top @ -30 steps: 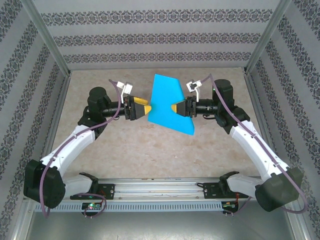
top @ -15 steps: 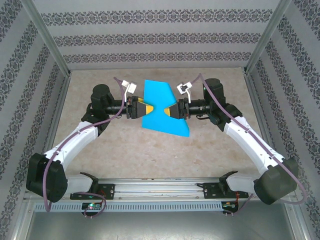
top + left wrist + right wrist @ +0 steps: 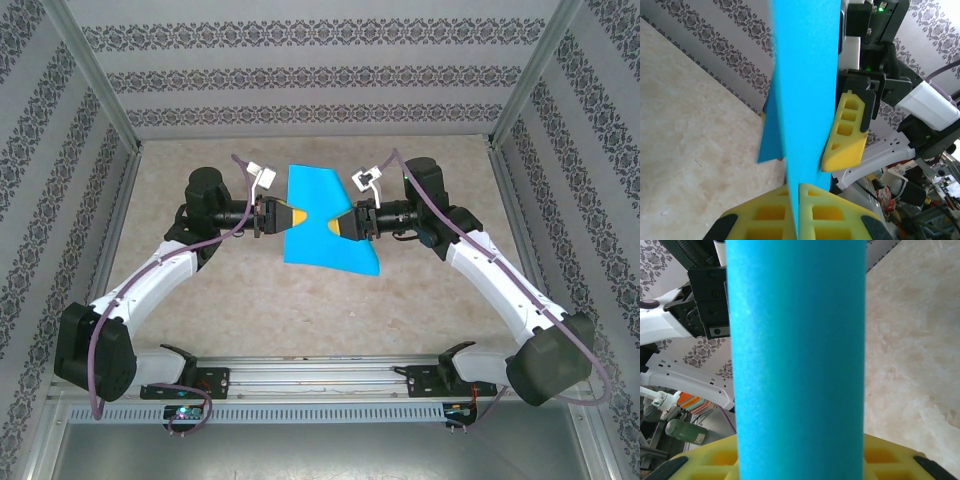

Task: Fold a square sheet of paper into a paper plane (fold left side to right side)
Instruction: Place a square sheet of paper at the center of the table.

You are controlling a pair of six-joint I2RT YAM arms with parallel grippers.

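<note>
The square sheet of paper [image 3: 322,192] is teal-blue and bent, and it hangs in the air above the middle of the table between both grippers. My left gripper [image 3: 304,217] comes in from the left and is shut on the sheet's left edge. In the left wrist view the sheet [image 3: 805,75] runs down into the closed seam between the left gripper's [image 3: 799,200] yellow pads. My right gripper [image 3: 334,223] faces it from the right. A rounded bend of the sheet [image 3: 797,355] sits between the right gripper's [image 3: 800,460] spread pads and hides the gap. One right finger [image 3: 845,135] touches the sheet.
The beige marbled table [image 3: 300,310] lies below the paper. Patterned walls close the back and both sides. A metal rail [image 3: 320,375] with the arm bases runs along the near edge.
The left gripper has gone from open to shut on the sheet's left edge. Both grippers have drawn closer together, and the sheet has shifted a little to the left.
</note>
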